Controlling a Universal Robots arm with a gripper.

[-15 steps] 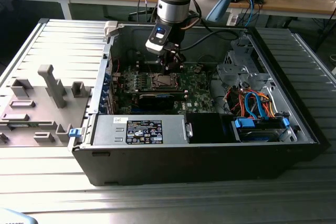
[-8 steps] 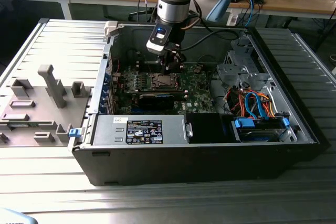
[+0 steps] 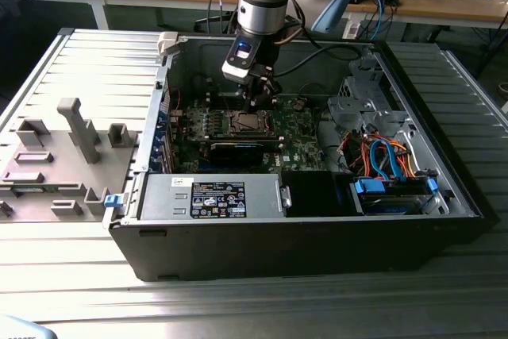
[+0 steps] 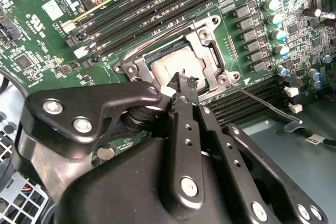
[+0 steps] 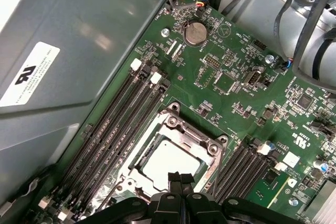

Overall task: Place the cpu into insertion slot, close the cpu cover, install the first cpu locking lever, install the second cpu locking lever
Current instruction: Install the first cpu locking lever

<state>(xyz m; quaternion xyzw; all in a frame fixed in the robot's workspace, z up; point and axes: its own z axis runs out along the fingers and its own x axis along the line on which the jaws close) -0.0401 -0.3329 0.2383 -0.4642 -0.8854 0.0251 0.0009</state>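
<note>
Closest to the lens, my gripper [image 4: 181,83] is showing its black links and screws. Its two fingers are pressed together with nothing pinched between them. Their joined tip is hovering at the edge of the cpu cover [image 4: 207,51], so close that I cannot tell whether it is touching the metal. I am reaching down into the open computer case [image 3: 278,244], which is lying on the ribbed bench [image 3: 238,307].

The cpu [image 4: 168,66] is sitting in the insertion slot [image 4: 157,55] on the green motherboard [image 4: 31,40], its silvery top showing through the cover's square window. The cover is looking flat over it, so I am judging the placing as done and the closing as done or nearly so. One locking lever [image 4: 265,103], a thin wire rod, is sticking out from the socket corner across the black memory slots [image 4: 157,11]. I am reading it as not latched.

I am expecting the cpu to be light, stiff and easily harmed, best taken by its side edges and never pressed on its underside. I am treating the cover as thin, springy sheet metal, so pressure belongs on the frame, not on the chip. I am judging the lever to be a stiff, smooth, springy wire that could slip off a closed fingertip. Its bent free end is giving the best purchase.
</note>
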